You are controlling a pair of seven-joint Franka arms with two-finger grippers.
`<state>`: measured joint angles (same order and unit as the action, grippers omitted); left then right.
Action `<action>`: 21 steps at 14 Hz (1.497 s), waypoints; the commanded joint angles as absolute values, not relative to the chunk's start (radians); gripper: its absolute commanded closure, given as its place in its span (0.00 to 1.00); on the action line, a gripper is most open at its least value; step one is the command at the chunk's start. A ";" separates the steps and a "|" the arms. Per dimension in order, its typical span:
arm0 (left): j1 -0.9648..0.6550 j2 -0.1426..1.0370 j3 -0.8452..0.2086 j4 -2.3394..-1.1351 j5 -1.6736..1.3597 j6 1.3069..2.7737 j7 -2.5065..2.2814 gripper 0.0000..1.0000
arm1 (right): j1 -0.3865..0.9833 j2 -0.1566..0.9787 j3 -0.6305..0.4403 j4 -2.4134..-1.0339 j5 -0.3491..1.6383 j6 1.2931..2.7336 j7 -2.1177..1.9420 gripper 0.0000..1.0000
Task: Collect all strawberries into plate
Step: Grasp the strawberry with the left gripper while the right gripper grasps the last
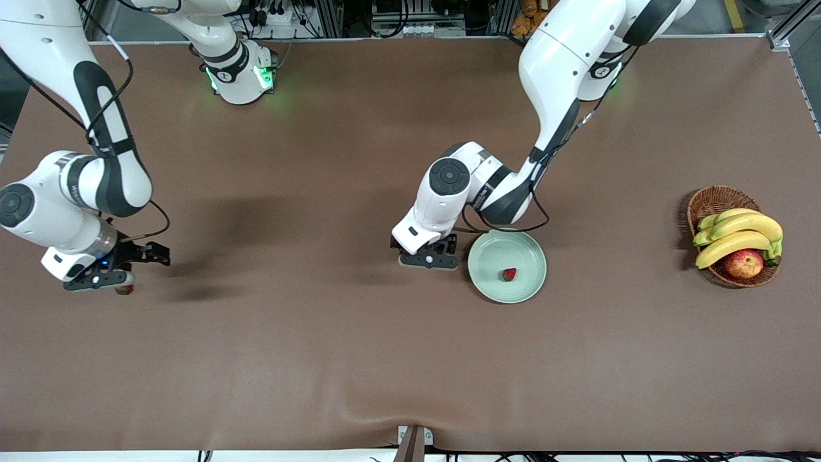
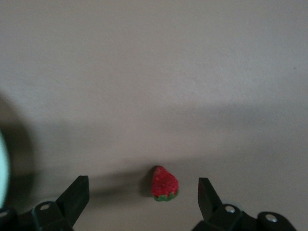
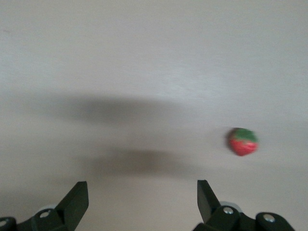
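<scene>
One strawberry (image 1: 508, 274) lies in the plate (image 1: 487, 256). The left gripper (image 1: 428, 256), jaws apart, sits just beside the plate toward the right arm's end, with a second berry (image 2: 165, 184) between its fingers. The right gripper (image 1: 106, 277), open, is well apart from the plate near a third berry (image 3: 243, 141). No writing is legible.

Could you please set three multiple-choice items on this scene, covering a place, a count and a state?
1. Where is the plate?
A. in the basket
B. on the table beside the left gripper
C. under the right gripper

2. How many strawberries lie in the plate?
A. none
B. one
C. three

3. How is the left gripper?
A. open over a strawberry
B. shut on a strawberry
C. shut on a banana

Answers:
1 B: the front view shows the plate next to that gripper.
2 B: a single berry rests in it.
3 A: the left wrist view shows the fingers apart with a strawberry on the cloth between them.
</scene>
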<state>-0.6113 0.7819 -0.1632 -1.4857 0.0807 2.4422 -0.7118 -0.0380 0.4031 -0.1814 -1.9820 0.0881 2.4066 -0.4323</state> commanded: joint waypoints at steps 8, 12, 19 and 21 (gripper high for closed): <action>-0.709 0.854 -0.100 -1.456 0.138 2.513 -0.738 0.23 | -0.209 0.706 -0.158 -1.678 0.101 2.416 -0.675 0.00; -0.712 0.859 -0.100 -1.456 0.152 2.514 -0.742 0.33 | -0.207 0.719 -0.158 -1.683 0.156 2.414 -0.667 0.00; -0.727 0.873 -0.100 -1.456 0.160 2.516 -0.756 0.47 | -0.206 0.721 -0.158 -1.687 0.169 2.399 -0.680 0.87; -0.727 0.873 -0.100 -1.456 0.181 2.514 -0.755 0.66 | -0.206 0.721 -0.160 -1.687 0.167 2.387 -0.680 1.00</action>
